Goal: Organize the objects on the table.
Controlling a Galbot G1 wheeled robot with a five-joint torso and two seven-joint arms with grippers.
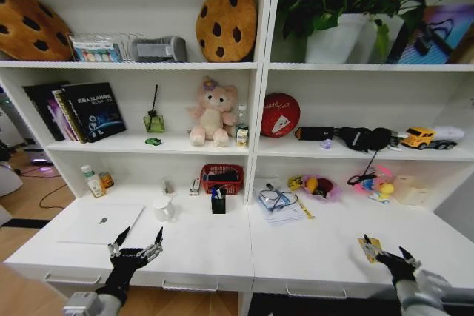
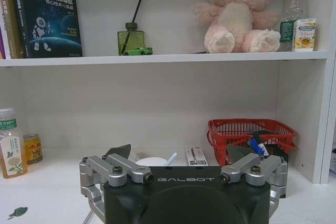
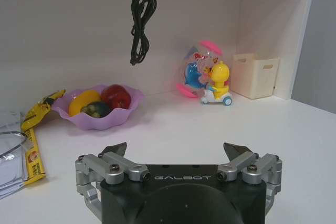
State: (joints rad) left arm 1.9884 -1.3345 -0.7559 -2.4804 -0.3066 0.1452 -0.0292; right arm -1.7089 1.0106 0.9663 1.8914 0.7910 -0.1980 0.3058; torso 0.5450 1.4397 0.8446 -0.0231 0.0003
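A slim silver laptop (image 1: 102, 221) lies closed at the left of the white table (image 1: 215, 253). My left gripper (image 1: 138, 240) hovers open over the front edge, just right of the laptop; the left wrist view shows the left gripper (image 2: 178, 153) with nothing between its fingers. A tiny green toy car (image 1: 153, 141) sits on the shelf above, by a reed diffuser; the car (image 2: 138, 51) also appears from the left wrist. My right gripper (image 1: 385, 249) is open at the front right, its inner fingertip beside a yellowish scrap (image 1: 369, 246). A blue pen (image 2: 255, 146) pokes from a black holder.
A white cup (image 1: 164, 209), black holder (image 1: 218, 202) and red basket (image 1: 221, 178) stand mid-table. Papers with glasses (image 1: 278, 203), a purple fruit dish (image 3: 97, 105), a toy duck (image 3: 216, 83) and a cream box (image 3: 255, 74) sit at the right. Bottles (image 2: 10, 142) stand back left.
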